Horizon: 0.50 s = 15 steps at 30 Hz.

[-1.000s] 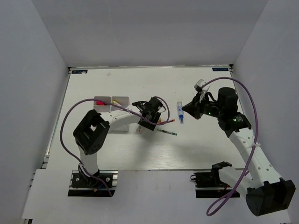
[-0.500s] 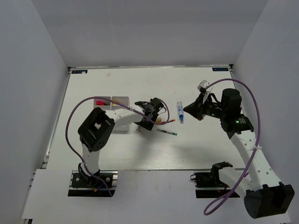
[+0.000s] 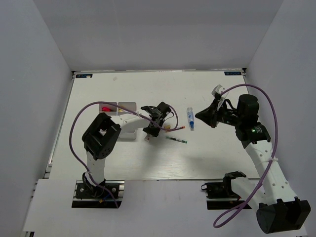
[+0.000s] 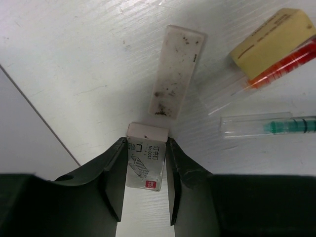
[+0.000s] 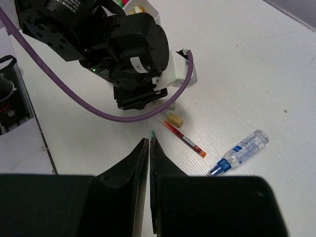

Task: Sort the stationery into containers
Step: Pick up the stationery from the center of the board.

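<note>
The staple box (image 4: 145,165) lies on the table just right of the tray (image 3: 117,105), pinched on its long sides by the left gripper (image 4: 145,153). It looks best lifted straight up, clear of the white eraser (image 4: 177,71) just beside it at 12 o'clock. Nearby lie one yellow eraser (image 4: 274,42) and one red pen (image 4: 281,64) at 2 o'clock, one green pen (image 4: 276,126) at 3 o'clock and one tube (image 5: 242,150), while the right gripper (image 5: 149,143) hovers empty, jaws pressed together.
</note>
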Tool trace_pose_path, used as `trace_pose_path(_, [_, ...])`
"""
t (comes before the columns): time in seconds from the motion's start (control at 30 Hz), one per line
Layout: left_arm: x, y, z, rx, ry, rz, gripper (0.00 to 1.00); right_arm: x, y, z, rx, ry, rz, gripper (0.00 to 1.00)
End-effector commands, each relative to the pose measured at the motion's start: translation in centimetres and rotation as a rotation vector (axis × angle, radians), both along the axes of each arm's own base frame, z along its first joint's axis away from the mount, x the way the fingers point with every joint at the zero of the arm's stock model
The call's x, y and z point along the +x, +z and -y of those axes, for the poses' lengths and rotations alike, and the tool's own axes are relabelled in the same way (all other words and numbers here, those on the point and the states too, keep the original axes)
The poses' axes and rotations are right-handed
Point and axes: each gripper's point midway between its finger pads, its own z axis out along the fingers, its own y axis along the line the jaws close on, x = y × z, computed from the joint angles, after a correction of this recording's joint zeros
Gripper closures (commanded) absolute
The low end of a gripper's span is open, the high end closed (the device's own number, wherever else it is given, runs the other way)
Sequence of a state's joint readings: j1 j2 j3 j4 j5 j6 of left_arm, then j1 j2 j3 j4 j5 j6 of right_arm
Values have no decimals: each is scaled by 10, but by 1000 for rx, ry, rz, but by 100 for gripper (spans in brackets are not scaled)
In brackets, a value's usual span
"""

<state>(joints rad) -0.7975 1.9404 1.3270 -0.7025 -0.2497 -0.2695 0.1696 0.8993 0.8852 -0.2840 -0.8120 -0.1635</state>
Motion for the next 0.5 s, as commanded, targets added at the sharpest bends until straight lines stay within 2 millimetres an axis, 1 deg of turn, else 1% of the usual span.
trace_pose_path(0.0, [-2, 22, 19, -100, -44, 11, 74, -4, 7, 0, 25, 18, 26, 90])
trace_pose_path(0.03, [-6, 33, 25, -123, -71, 26, 77, -6, 8, -1, 26, 26, 23, 90])
trace_pose_path(0.07, [-6, 41, 27, -143, -75, 34, 80, -6, 7, 0, 27, 23, 25, 90])
trace_pose_path(0.1, [-5, 53, 35, -191, -88, 44, 81, -6, 9, 0, 29, 24, 29, 90])
trace_pose_path(0.13, [-6, 62, 37, -215, -93, 54, 83, -8, 8, 0, 32, 31, 23, 90])
trace_pose_path(0.17, [-3, 86, 40, -265, -97, 105, 85, -7, 9, 2, 31, 23, 27, 90])
trace_pose_path(0.2, [1, 100, 39, -279, -89, 149, 88, -8, 10, 0, 33, 33, 31, 92])
trace_pose_path(0.23, [0, 108, 35, -294, -57, 170, 96, -8, 10, 1, 34, 29, 30, 92])
trace_pose_path(0.27, [4, 132, 30, -331, -31, 248, 100, -9, 11, 1, 35, 32, 34, 93])
trace_pose_path(0.3, [5, 137, 21, -340, -16, 273, 100, -8, 10, 2, 34, 29, 33, 93])
trace_pose_path(0.33, [6, 150, 22, -387, 10, 314, 100, -9, 11, 2, 37, 34, 37, 93])
trace_pose_path(0.37, [12, 161, 11, -391, 52, 370, 100, -9, 11, 1, 38, 36, 34, 93])
trace_pose_path(0.4, [11, 186, 1, -434, 81, 441, 100, -10, 11, 0, 37, 40, 34, 93])
trace_pose_path(0.43, [9, 185, -8, -436, 126, 466, 100, -11, 12, 1, 38, 38, 38, 93])
trace_pose_path(0.47, [15, 193, -22, -433, 187, 527, 100, -10, 12, 1, 38, 37, 40, 93])
